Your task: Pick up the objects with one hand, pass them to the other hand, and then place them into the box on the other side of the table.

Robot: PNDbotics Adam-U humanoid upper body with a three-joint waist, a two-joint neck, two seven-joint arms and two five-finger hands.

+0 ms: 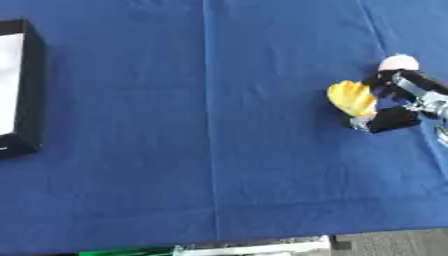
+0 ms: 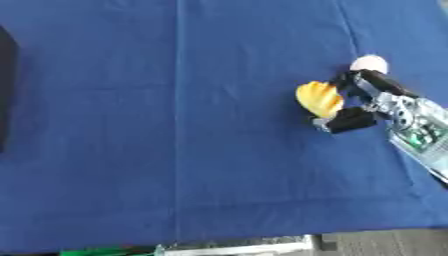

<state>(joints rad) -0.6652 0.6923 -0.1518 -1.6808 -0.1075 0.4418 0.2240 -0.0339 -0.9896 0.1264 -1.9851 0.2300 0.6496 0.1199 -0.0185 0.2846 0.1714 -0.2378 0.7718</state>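
Yellow ridged object (image 2: pixel 319 99) is pinched by the right hand (image 2: pixel 354 102) near the worktop's (image 1: pixel 210 125) right edge; a pale round object (image 1: pixel 399 63) lies just behind, and the box (image 1: pixel 19 90) is set at the left edge.

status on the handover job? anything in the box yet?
Early stage. Done: nothing shows in the box at the table's left edge, as far as its visible part tells. In hand: the right hand has its fingers curled around the yellow object. Left: the pass to the left hand, not in view, then placing.
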